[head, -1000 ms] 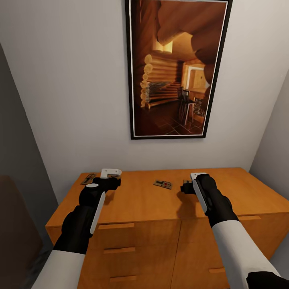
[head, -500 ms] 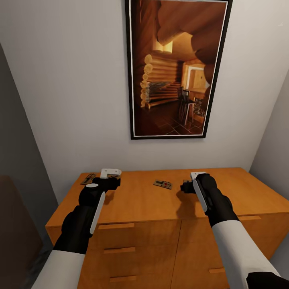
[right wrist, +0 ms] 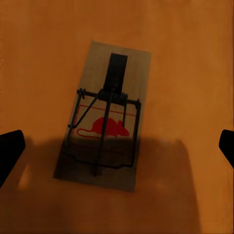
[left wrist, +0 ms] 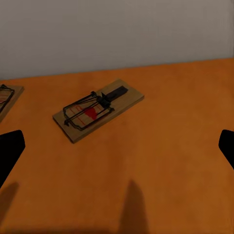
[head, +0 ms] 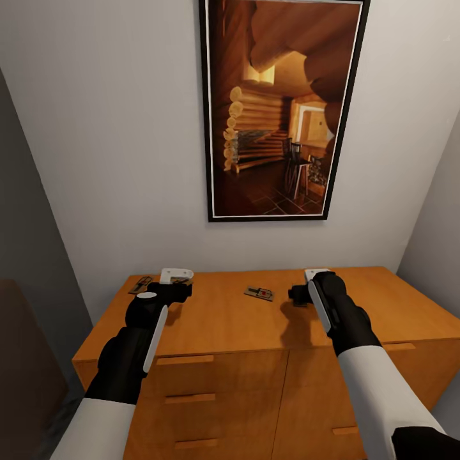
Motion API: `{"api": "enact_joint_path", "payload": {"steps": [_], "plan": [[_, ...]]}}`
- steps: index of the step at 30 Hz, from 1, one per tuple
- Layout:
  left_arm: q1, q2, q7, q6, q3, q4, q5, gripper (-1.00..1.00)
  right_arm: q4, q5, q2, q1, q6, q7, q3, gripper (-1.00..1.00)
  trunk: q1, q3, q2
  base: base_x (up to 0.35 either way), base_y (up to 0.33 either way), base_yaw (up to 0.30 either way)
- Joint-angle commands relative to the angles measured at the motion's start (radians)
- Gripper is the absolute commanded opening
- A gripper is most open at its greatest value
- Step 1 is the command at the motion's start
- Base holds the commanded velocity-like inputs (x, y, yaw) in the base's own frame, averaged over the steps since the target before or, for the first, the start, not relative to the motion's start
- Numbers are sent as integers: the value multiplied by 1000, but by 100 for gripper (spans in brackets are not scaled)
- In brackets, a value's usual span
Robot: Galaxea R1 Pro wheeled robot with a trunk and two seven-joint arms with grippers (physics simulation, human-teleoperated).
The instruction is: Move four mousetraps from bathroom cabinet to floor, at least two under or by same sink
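Your right gripper (right wrist: 117, 146), fingers spread wide, hangs over flat wooden mousetrap with red mouse print (right wrist: 106, 124) on orange-brown wooden cabinet (head: 223, 326). Drop crooked, trap slides away.

Head view high over cabinet (head: 223, 326); 2 wrist views close, perhaps overlapping.

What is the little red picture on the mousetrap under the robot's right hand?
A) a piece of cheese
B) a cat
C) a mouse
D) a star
C, the mousetrap lying on the cabinet has a red mouse shape with a long tail printed on its wood.
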Motion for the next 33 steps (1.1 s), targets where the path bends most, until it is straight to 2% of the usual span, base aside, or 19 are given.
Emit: {"api": "enact_joint_path", "payload": {"steps": [1, 18, 28, 33], "plan": [[-1, 0, 0, 5, -1, -1, -6, 100, -1, -1, 0, -5, 4, -4, 1, 100, 0, -1, -1, 0, 0, 0], [-1, 0, 0, -2, -4, -1, -6, 100, 29, -3, 0, -68, 4, -4, 0, 100, 0, -1, -1, 0, 0, 0], [-1, 0, 0, -7, -5, -1, -6, 100, 105, -5, 0, -89, 4, -4, -2, 100, 0, -1, -1, 0, 0, 0], [-1, 0, 1, -8, -6, -1, -7, 100, 146, -5, 0, -107, 4, -4, -25, 100, 0, -1, -1, 0, 0, 0]]}}
